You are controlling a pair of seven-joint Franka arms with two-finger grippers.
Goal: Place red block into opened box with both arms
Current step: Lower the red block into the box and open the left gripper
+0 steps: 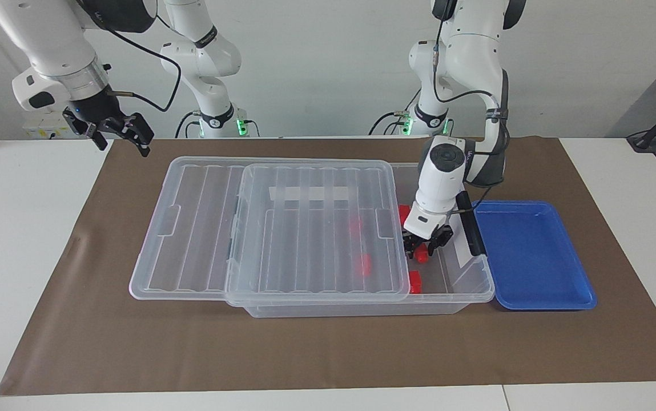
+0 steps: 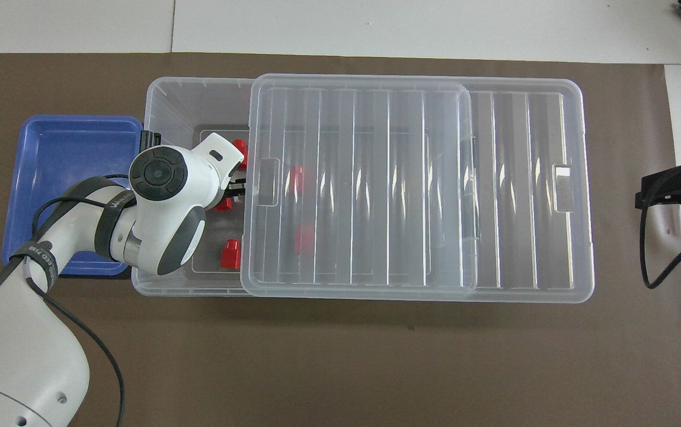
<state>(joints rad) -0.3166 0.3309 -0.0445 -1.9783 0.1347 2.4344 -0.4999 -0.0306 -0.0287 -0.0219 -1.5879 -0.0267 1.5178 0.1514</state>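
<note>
My left gripper (image 1: 422, 246) reaches down into the uncovered end of the clear box (image 1: 467, 283). Its fingers stand slightly apart, open, either side of a red block (image 1: 421, 258) low at the box floor. From overhead the left wrist hides most of that block (image 2: 223, 204). Two more red blocks (image 1: 403, 212) (image 1: 415, 281) lie in the uncovered end, and another two (image 1: 355, 225) (image 1: 365, 264) show through the ribbed lid (image 1: 282, 228). The lid is slid toward the right arm's end. My right gripper (image 1: 120, 132) waits open, raised over the mat's edge, holding nothing.
A shallow blue tray (image 1: 533, 251) sits against the box at the left arm's end. The lid's overhanging part (image 1: 185, 228) rests past the box toward the right arm's end. A brown mat (image 1: 328, 348) covers the table.
</note>
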